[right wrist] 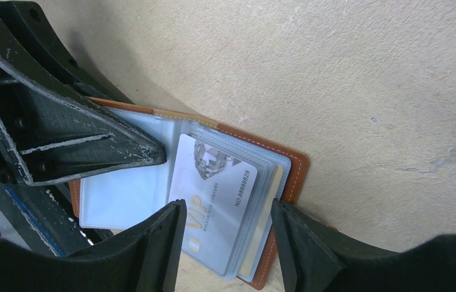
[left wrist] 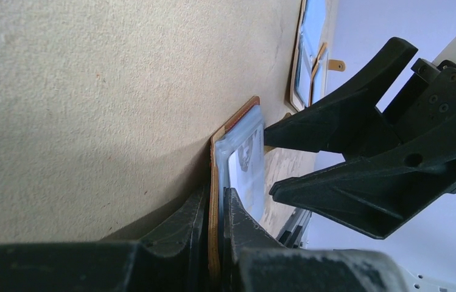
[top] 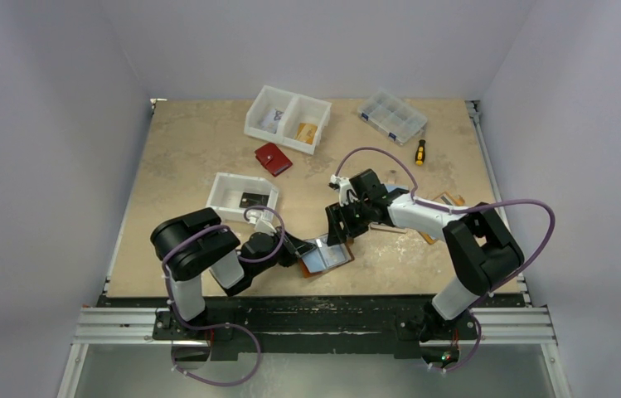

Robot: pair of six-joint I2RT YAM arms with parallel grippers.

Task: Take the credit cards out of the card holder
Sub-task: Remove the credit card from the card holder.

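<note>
Tan fibreboard tabletop (top: 191,157), scuffed, boxed in by pale lilac-white walls (top: 58,124). A silver aluminium rail (top: 315,327) runs along the near edge.

Far side: white two-compartment plastic bin (top: 283,140), clear lidded organiser box (top: 390,115), yellow-and-black screwdriver (top: 419,152), small bright red wallet (top: 273,158). Left of centre is a shallow white tray (top: 217,192) with a thin dark card (top: 250,199) inside.

The reddish-brown leather card holder (top: 326,257) lies open and flat at centre, close to the near edge, with its light-blue clear sleeves facing up. A pale VIP card (right wrist: 213,194) sits in the top sleeve, on the half away from the left gripper (left wrist: 213,210).

Left arm is folded low, elbow bent, forearm running right along the table. Its gripper is pressed together on the holder's edge, pinching leather and sleeve.

Right arm has its elbow high at right, forearm reaching left, wrist tipped down over the holder. The right gripper (right wrist: 225,213) is spread, one finger on each side of the VIP card, low over the sleeves. Contact with the card: cannot tell.
</note>
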